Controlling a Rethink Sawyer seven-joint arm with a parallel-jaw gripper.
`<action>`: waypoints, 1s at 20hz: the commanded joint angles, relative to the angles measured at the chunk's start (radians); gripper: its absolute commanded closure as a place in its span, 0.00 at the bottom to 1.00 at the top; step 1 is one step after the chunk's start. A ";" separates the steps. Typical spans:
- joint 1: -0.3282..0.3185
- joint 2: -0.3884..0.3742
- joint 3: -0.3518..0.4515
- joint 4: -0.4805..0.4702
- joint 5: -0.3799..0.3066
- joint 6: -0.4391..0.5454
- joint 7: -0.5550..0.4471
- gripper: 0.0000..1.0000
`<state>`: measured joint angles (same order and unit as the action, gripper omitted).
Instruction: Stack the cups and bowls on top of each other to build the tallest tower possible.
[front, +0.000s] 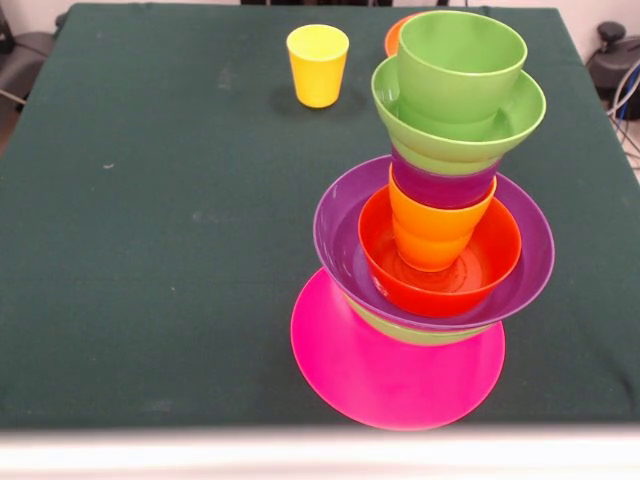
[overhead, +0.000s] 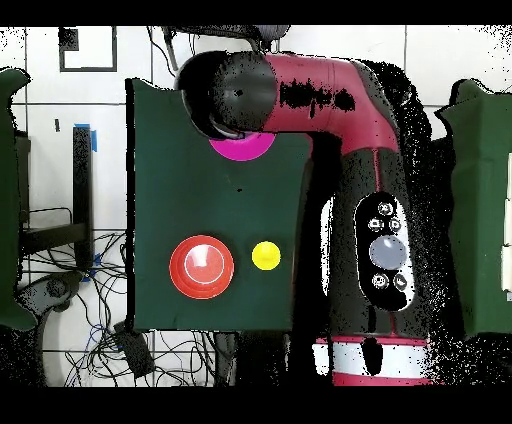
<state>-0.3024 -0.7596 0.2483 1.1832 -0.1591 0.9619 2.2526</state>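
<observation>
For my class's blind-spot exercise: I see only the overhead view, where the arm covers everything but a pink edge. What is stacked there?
Observer: A tower: on the pink plate sit a green bowl, a purple bowl and an orange-red bowl.
Operator: And above those?
Observer: An orange cup, a purple cup, a light green bowl, then a light green cup on top, mouth up.
Operator: Is the yellow cup upright?
Observer: Yes, the yellow cup stands mouth up, apart from the tower.
</observation>
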 joint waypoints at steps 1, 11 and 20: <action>-0.040 0.005 0.014 0.195 -0.001 0.030 -0.085 0.00; -0.116 -0.029 0.032 0.379 -0.033 -0.140 -0.110 0.00; -0.167 -0.013 0.024 0.552 -0.105 -0.351 -0.084 0.00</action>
<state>-0.4567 -0.8143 0.2482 1.5331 -0.1711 0.7261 2.2526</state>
